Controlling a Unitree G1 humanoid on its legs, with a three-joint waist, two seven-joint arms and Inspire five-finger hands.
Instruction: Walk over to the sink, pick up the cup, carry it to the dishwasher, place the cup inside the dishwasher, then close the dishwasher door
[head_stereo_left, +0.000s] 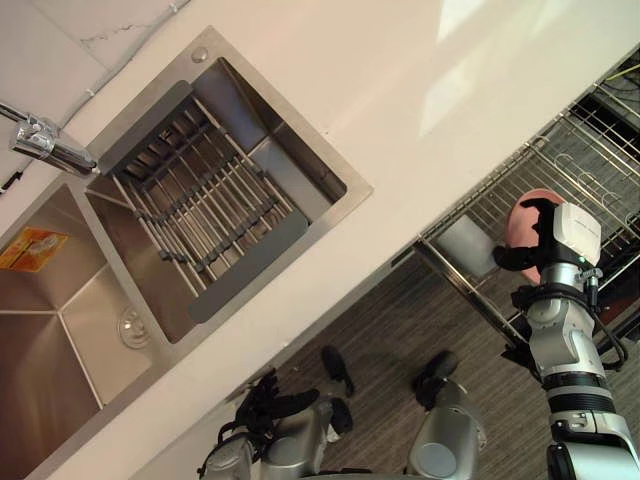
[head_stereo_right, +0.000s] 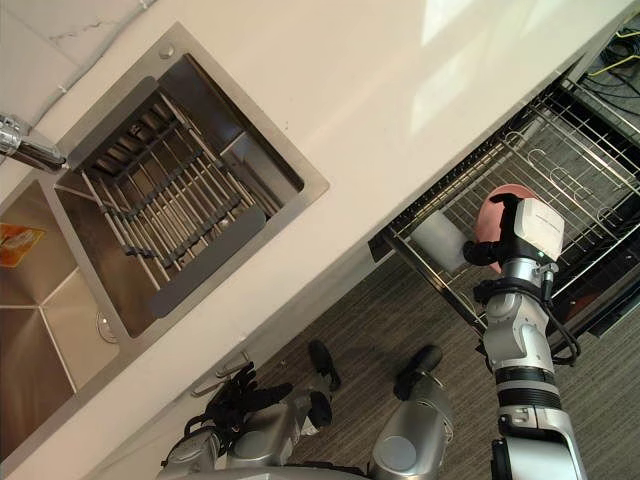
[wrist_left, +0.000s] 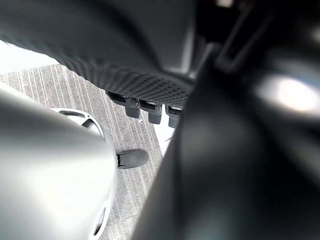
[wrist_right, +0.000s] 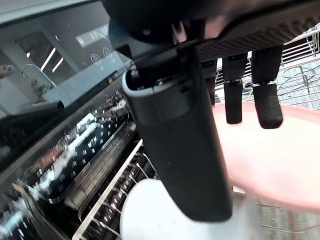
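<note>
My right hand (head_stereo_left: 522, 257) is shut on the pink plate (head_stereo_left: 530, 215) and holds it just above the pulled-out wire rack (head_stereo_left: 590, 150) of the dishwasher. In the right wrist view the thumb (wrist_right: 180, 145) and fingers (wrist_right: 265, 105) curl round the pink plate (wrist_right: 270, 160), with the wire rack (wrist_right: 115, 195) below. A white cup sits in the rack beside the plate. My left hand (head_stereo_left: 265, 405) hangs low near the counter's front, its fingers relaxed and holding nothing.
A steel double sink (head_stereo_left: 345, 190) is set in the white countertop (head_stereo_left: 420, 90) to the left, with a drainer rack (head_stereo_left: 190, 200) in one basin and a faucet (head_stereo_left: 50, 145) above. Grey striped floor (head_stereo_left: 400, 320) lies between counter and dishwasher.
</note>
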